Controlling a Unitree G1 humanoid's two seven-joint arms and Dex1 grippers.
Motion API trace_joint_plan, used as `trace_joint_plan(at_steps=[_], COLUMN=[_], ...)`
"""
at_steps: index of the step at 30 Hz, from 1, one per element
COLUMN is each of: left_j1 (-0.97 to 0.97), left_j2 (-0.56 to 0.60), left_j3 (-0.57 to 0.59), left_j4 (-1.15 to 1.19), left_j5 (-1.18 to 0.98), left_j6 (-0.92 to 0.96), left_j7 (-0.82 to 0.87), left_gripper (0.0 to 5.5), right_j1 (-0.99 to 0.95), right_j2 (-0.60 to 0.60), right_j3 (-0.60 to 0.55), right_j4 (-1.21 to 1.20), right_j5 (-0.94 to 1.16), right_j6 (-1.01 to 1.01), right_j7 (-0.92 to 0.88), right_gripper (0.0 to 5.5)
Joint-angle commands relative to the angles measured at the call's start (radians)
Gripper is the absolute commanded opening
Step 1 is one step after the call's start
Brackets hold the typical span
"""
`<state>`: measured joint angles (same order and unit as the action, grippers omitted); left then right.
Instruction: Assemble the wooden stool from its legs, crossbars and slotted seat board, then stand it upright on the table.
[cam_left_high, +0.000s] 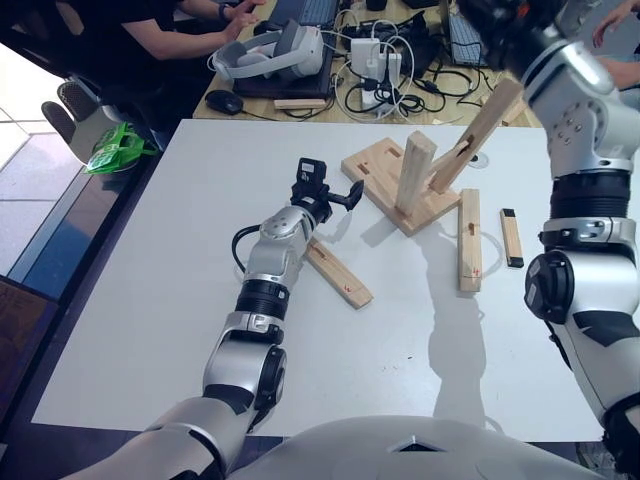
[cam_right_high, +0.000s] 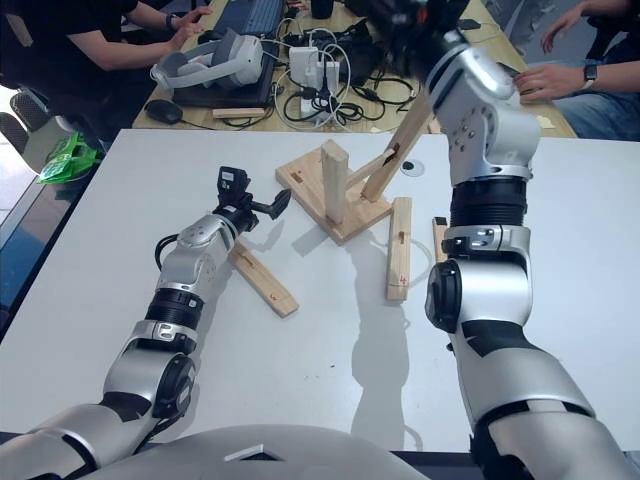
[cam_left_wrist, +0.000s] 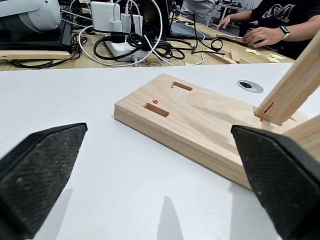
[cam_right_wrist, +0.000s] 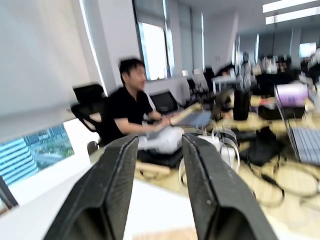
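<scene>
The left gripper (cam_left_wrist: 159, 131), jaws wide apart, is hovering just short of the seat board (cam_left_wrist: 200, 117) directly ahead, where one leg (cam_left_high: 415, 175) is standing upright and, farther on, a tilted leg (cam_left_high: 478, 135) is leaning toward the right gripper (cam_right_wrist: 160, 139) (grip not discernible); left unbraced, the board is likely to slide, jamming that leg.

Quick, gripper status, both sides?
Left gripper: open, empty, facing the seat board.
Right gripper: mostly closed, nothing between its fingers.
</scene>
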<state>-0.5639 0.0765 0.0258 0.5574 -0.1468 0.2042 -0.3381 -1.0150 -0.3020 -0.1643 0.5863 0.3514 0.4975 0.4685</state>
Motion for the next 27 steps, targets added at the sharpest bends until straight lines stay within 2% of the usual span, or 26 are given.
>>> trace_joint_plan(at_steps=[1,6,15,19,24,27], left_j1=[-0.017,-0.017,-0.023,-0.018,-0.012,-0.013], left_j2=[-0.002,0.0,0.002,0.006,0.006,0.006], left_j3=[-0.003,-0.006,-0.012,-0.015,-0.018,-0.018], left_j4=[0.004,0.004,0.013,0.004,-0.006,-0.004], left_j5=[0.006,0.007,0.011,0.012,0.013,0.013], left_j6=[-0.005,0.001,-0.008,-0.004,0.005,0.009], left_j7=[0.003,-0.001,0.0,-0.006,-0.005,-0.006], left_gripper=[5.4,5.4,5.4,5.4,5.4,5.4], right_j1=[0.03,-0.006,-0.3,-0.313,-0.199,-0.167], right_j2=[0.009,0.032,-0.117,-0.111,-0.035,-0.022], right_j3=[-0.016,-0.073,-0.146,-0.182,-0.124,-0.117], right_j4=[-0.013,-0.044,0.473,0.612,0.653,0.619], right_j5=[-0.001,0.027,-0.063,-0.051,-0.091,-0.089], right_j6=[0.001,-0.129,-0.342,-0.27,-0.082,-0.058], right_j7=[-0.024,-0.048,-0.201,-0.29,-0.222,-0.205], right_gripper=[1.62,1.62,1.62,1.62,1.62,1.62])
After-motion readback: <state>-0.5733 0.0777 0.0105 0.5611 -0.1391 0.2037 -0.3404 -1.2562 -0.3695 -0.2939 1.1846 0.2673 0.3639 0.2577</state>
